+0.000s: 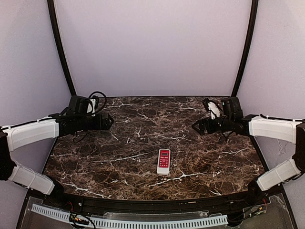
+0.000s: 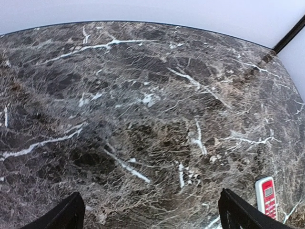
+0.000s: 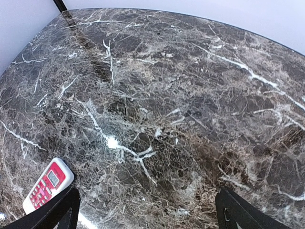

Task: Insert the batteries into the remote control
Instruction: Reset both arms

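1. I am seeing only one thing on the table [image 1: 95, 157]: the remote [image 1: 163, 161]. It is lying flat at about 6 o'clock from the table's middle, near the front edge. Its red button face is looking up and its length is running roughly from 12 to 6.
2. The left gripper [image 1: 109, 120] is hovering at 9 o'clock, above the table. Its jaws are standing wide apart and are holding nothing.
3. The right gripper [image 1: 194, 126] is hovering at 3 o'clock, also spread wide and empty. Both are well apart from the remote.
4. I am not finding the batteries in any view, so I cannot tell where they are.
5. In my judgement the work is only starting. The battery side is probably facing down, so turning the remote over seems to be the step in hand.
6. To do this well, I am thinking the right gripper should come down toward 6 o'clock with its jaws across the narrow width. It should be gripping the two long edges near one end, not the buttons.
7. The body is thin and flat on a smooth top, so the fingers may be pushing it away instead of catching it. A slow, low closing, with the left gripper blocking from the other side, should be helping.
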